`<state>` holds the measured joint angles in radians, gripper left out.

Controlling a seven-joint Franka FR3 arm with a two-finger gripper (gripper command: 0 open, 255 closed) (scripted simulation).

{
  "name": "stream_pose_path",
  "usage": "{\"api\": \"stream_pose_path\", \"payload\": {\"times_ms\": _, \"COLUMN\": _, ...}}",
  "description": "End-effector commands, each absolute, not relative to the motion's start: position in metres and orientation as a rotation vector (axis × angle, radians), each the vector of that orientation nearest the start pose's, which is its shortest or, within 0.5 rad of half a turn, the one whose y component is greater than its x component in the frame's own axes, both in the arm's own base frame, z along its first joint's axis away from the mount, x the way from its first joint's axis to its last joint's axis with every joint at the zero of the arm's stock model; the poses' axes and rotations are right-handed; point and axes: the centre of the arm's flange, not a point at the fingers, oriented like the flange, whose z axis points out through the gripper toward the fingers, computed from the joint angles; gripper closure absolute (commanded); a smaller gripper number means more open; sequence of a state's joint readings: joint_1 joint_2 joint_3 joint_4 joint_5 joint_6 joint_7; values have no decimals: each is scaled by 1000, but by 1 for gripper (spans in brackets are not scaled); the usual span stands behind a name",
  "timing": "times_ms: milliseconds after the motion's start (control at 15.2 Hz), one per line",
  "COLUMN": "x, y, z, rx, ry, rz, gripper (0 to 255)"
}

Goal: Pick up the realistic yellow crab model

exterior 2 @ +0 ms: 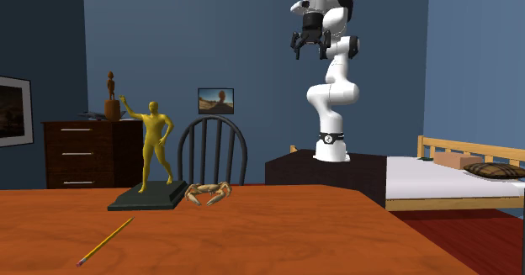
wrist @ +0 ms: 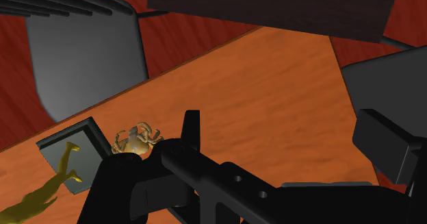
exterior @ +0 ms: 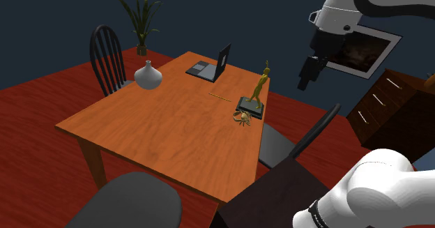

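Shoulder view: the claw hung high and empty, and the crab was not yet reached.
The gripper (exterior: 305,80) had its two fingers standing apart with nothing between them, well above the table (exterior: 146,132). The yellow-brown crab (exterior: 243,118) lay on the tabletop at about eight o'clock from it, just beside the dark base of the gold figure statue (exterior: 259,87), at about seven o'clock of that base. By my reading no step of the pickup was done: the descent, the closing and the lift all remained. In the wrist view the hand's own black body covered the table next to the crab (wrist: 135,139), and the statue (wrist: 41,195) was cut off at the edge. The crab's legs were too small to make out in the shoulder view.
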<state>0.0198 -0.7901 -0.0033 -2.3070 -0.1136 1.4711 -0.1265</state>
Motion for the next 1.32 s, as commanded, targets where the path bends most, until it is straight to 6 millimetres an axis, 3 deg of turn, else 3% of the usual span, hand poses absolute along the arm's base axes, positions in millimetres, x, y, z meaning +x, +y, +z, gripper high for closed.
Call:
{"api": "stream_pose_path", "payload": {"times_ms": 0, "x": 296, "y": -9, "z": 607, "rx": -3241, "ry": -220, "rz": 84, "gripper": 0}}
{"api": "stream_pose_path", "payload": {"times_ms": 1254, "x": 447, "y": -117, "z": 437, "rx": -3240, "ry": -384, "rz": 152, "gripper": 0}}
